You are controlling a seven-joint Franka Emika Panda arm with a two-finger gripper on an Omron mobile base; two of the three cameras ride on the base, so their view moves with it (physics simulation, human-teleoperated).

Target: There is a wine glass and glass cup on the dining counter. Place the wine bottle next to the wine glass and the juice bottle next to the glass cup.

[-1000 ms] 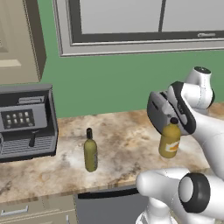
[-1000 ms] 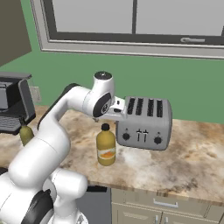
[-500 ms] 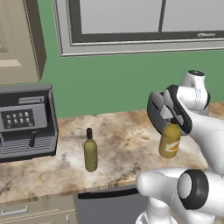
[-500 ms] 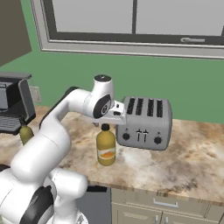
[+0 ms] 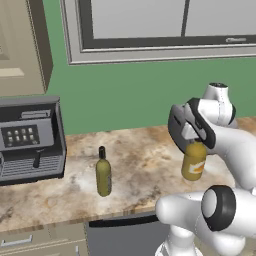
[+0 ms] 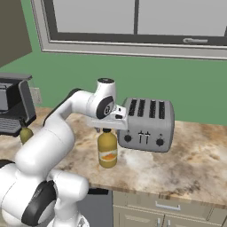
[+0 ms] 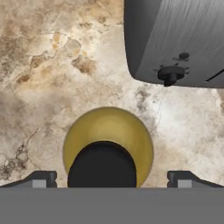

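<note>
The white arm is bent forward, its two-finger gripper [image 7: 112,177] pointed down over the squat amber juice bottle [image 6: 107,151], jaws spread wide either side of the black cap [image 7: 102,165], seemingly without contact. The bottle stands on the marbled stone counter [image 6: 195,155] just left of a grey toaster [image 6: 146,124].

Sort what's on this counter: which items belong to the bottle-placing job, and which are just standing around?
Job items:
- juice bottle, directly under the open gripper
- wine bottle, standing apart near the coffee machine

Just there:
- toaster, close beside the juice bottle
- coffee machine
- window
</note>
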